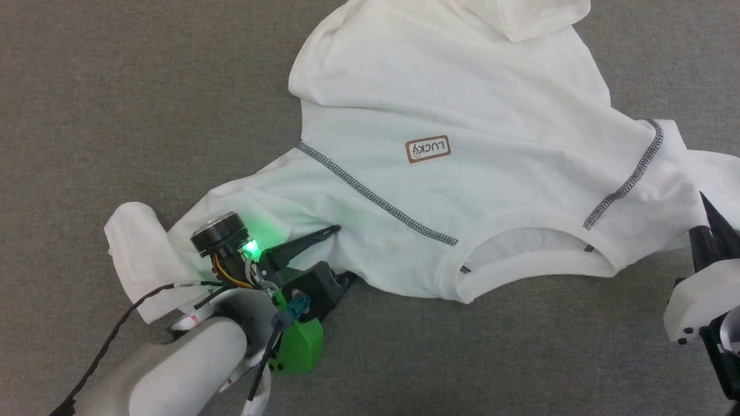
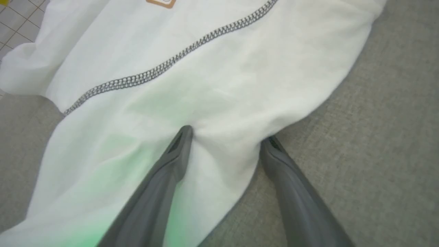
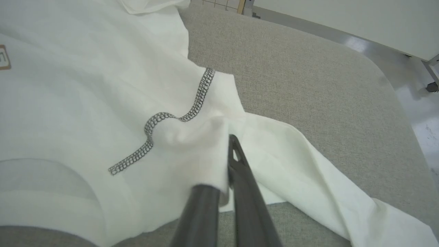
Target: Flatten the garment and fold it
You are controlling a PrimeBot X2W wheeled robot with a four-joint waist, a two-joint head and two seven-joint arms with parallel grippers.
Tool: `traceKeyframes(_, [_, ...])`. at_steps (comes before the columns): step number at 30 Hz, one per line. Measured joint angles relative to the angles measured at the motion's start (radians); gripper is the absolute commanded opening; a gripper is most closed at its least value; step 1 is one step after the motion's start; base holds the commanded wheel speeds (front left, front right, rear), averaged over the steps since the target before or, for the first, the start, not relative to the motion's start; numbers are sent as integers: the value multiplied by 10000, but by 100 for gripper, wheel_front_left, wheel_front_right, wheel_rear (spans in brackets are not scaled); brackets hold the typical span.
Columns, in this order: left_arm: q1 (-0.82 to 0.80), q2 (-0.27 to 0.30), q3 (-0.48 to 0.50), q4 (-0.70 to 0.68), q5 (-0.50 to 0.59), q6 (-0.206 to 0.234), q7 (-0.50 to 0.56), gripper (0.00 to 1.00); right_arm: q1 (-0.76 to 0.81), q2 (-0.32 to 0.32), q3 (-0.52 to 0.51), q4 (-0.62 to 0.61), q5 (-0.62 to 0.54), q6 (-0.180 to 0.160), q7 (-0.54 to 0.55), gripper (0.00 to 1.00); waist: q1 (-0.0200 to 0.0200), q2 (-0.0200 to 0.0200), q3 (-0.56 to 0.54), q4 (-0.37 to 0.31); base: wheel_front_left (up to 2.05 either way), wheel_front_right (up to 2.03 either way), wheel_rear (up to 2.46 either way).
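Garment (image 1: 462,115) lies rumpled; left gripper (image 2: 228,135) spread wide, right gripper (image 3: 230,147) pinches its fabric.

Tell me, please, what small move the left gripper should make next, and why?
Probably close the left gripper on the garment: its jaws stand open, one finger atop the cloth, the other at its edge on the grey surface, while the right gripper is shut on the opposite shoulder.

A white T-shirt (image 1: 462,115) is lying spread on a grey desk (image 1: 115,86), collar nearest. The left tool (image 1: 341,254) is straddling its near-left edge, jaws apart; the right tool (image 1: 711,228) is touching the right sleeve.
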Motion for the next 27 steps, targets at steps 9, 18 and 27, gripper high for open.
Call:
traceKeyframes(9, [523,-807,1170,316,-1507,1252,-1070,0,-17,382,-10,-125,84,0,-245,0,0,0,-116,-96,0,0,0])
traceKeyframes(18, [1614,-708,3338,-1720,-3649,2299,-2188,0,-188,685,52,-899,637,0,-414,0,0,0,-1211,-58,0,0,0])
traceKeyframes(27, [1487,-422,4589,-3919,-4612,2924,-1643,0,-1564,-12,476,-1490,1254,0,-174,0,0,0,-2646,-92,0,0,0])
